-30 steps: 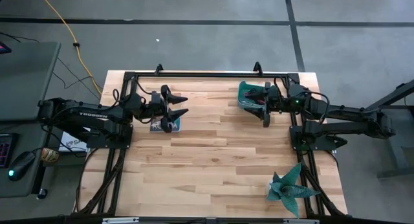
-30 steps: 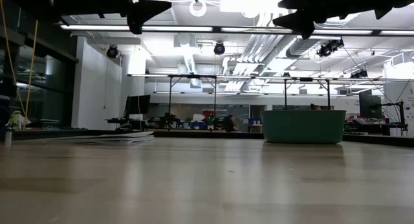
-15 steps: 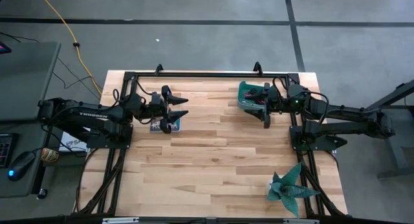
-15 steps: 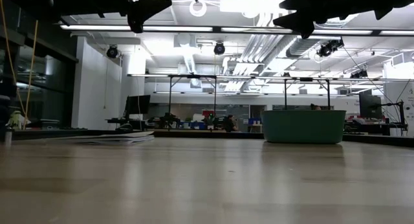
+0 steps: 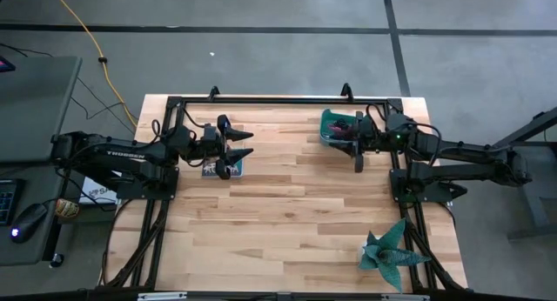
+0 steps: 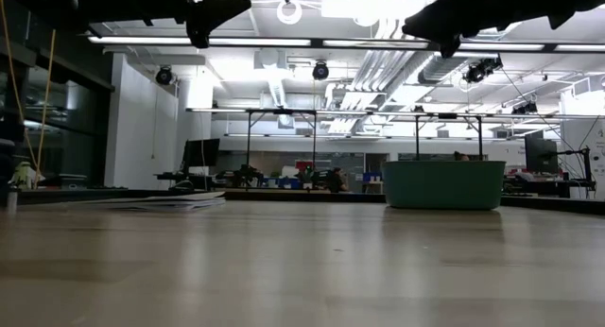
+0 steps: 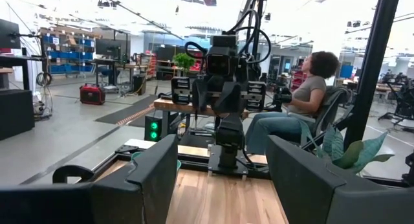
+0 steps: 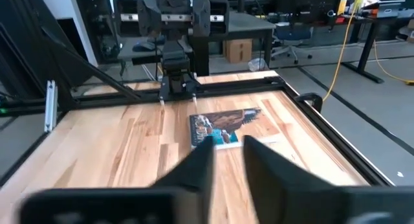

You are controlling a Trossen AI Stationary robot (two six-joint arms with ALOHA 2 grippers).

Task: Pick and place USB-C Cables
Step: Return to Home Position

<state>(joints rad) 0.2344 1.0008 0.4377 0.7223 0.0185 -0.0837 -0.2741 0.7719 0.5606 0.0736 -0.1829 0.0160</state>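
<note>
USB-C Cables (image 5: 341, 125) lie in the green bin (image 5: 325, 120) at the desk's (image 5: 278, 214) back right, pink and black bits showing, just under the right gripper (image 5: 350, 139), whose jaws are narrowly apart and empty. Left gripper (image 5: 243, 143) hangs over a printed card (image 5: 211, 170) back left, jaws wide apart, empty. Light wood desk, spiky green plant (image 5: 389, 253) front right; open workshop beyond, person (image 7: 304, 98) seated.

Wooden table (image 5: 278, 205) with green bin (image 5: 329, 124), booklet (image 8: 226, 123), spiky plant (image 5: 389, 253).
</note>
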